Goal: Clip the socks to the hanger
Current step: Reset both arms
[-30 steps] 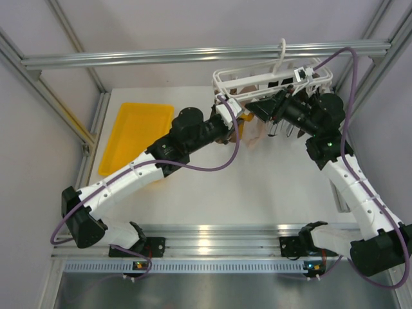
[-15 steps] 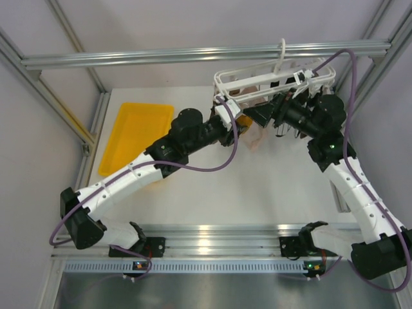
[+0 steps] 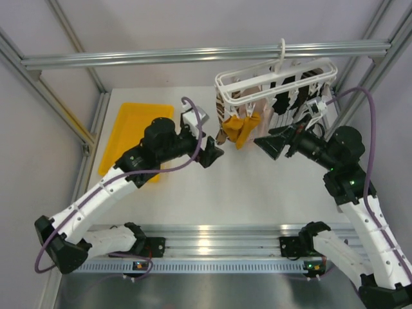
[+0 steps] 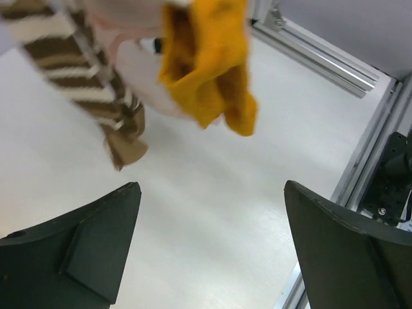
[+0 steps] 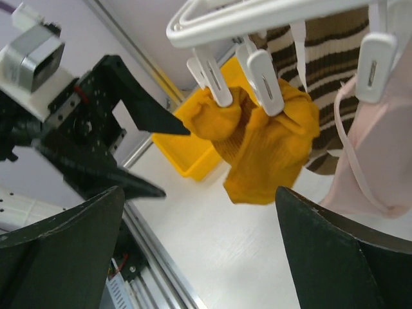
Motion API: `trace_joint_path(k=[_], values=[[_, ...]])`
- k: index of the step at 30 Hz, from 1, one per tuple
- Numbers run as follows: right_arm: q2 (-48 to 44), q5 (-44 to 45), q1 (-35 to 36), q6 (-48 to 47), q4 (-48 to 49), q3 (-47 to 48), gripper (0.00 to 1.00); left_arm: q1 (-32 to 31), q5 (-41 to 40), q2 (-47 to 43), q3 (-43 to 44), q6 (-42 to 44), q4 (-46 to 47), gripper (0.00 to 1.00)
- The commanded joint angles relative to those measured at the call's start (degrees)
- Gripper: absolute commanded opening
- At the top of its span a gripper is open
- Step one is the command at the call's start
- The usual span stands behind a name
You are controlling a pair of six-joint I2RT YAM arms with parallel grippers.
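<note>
White clips (image 5: 264, 80) on mustard sock (image 5: 273, 151) show from right wrist, not left.

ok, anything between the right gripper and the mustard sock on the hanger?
Nothing visible. The right gripper's open jaws face the mustard sock, clipped on the hanger, across clear air. The left gripper sits off to the side, also open.

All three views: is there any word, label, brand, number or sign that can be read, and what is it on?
None: no legible text in any view.
Hanger, mustard sock, striped sock and tray: plain, with no print or label visible.
Arms and frame: any markings are too small to read.
</note>
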Motion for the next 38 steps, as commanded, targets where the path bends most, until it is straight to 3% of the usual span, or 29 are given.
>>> trace_joint_path(k=[1, 7, 15, 24, 27, 38], values=[[-5.17, 3.17, 0.55, -4.28, -6.38, -1.81, 1.0, 9.65, 6.21, -4.12, -2.46, -9.19, -6.98, 0.98], [-11.77, 8.45, -1.03, -12.1, -15.52, -4.36, 1.0, 21.09, 8.07, -7.19, -2.29, -10.88, -17.97, 0.98], [-18.11, 12.93, -4.45, -15.11, -20.98, -7.53, 1.0, 28.65, 6.14, -9.13, 2.19, 3.08, -35.72, 0.98], [-25.84, 9.43, -10.17, -16.5, -21.42, -11.22, 1.0, 36.91, -7.72, -22.73, -5.44, 5.83, -35.21, 0.98], [-27.6, 8.28, -10.35, -18.53, -22.12, -11.66, 1.0, 38.85, -4.26, -25.11, -5.54, 6.17, -36.09, 0.98], [-29.98, 9.16, -10.7, -20.38, -23.8, -10.61, 1.0, 39.21, -4.32, -28.64, -5.63, 6.35, -35.3, 0.98]])
